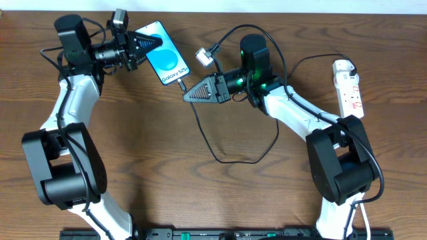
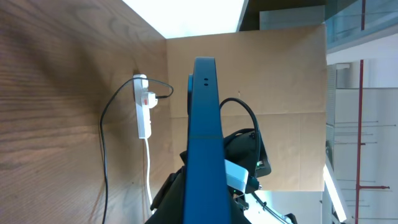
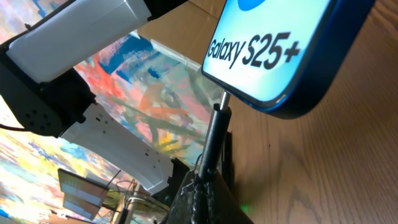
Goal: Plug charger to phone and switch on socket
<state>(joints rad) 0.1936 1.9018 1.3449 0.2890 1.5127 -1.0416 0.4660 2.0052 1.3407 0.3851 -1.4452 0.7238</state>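
The phone (image 1: 166, 61), blue screen with black "Galaxy S25+" text, is held at the back left by my left gripper (image 1: 153, 43), which is shut on its far end. In the left wrist view the phone (image 2: 205, 143) shows edge-on between the fingers. My right gripper (image 1: 188, 94) is shut on the charger plug (image 3: 214, 140), whose metal tip touches the phone's bottom edge (image 3: 280, 56). The black charger cable (image 1: 220, 155) loops across the table. The white socket strip (image 1: 350, 87) lies at the right edge, also showing in the left wrist view (image 2: 143, 106).
A white cord (image 2: 149, 168) runs from the strip toward the front. A small white and black camera is mounted on the right arm. A brown cardboard wall (image 2: 280, 74) stands behind the table.
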